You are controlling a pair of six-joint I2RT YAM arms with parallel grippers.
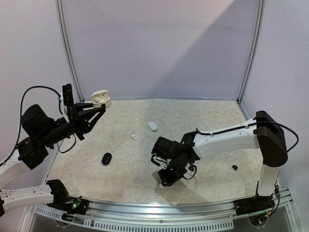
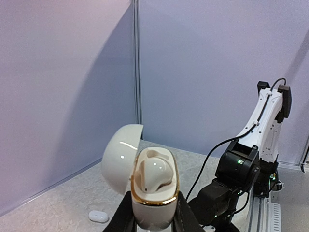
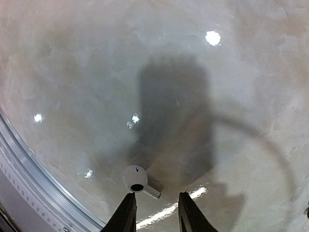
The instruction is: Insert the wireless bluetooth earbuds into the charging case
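The right gripper (image 3: 157,195) is hanging low over the table (image 1: 207,116) at its near edge. Its jaws are standing apart with nothing between them. A white bud (image 3: 135,178) is lying just past the tip of the finger on the left of the wrist view, with its short stem angled toward the gap. It is not possible to tell whether that finger is touching it. A metal rail (image 3: 34,159) is running along the table edge beside it.

Off to the right, a black bud (image 1: 234,167) is lying alone near the right arm's upright link. Left of centre, a black case (image 1: 106,158) is resting shut on the surface. Farther back, a second white bud (image 1: 133,137) is sitting between the black case and a closed white case (image 1: 153,126), apart from both.

At the far left, the left gripper (image 1: 99,106) is holding well above the table, clamping the base of an open case (image 2: 154,203) from both sides. The case is standing upright with its lid (image 2: 120,157) swung back to the left. A white rounded bud shape (image 2: 153,173) is filling the gold-rimmed base. Whether that is one bud or two cannot be told.
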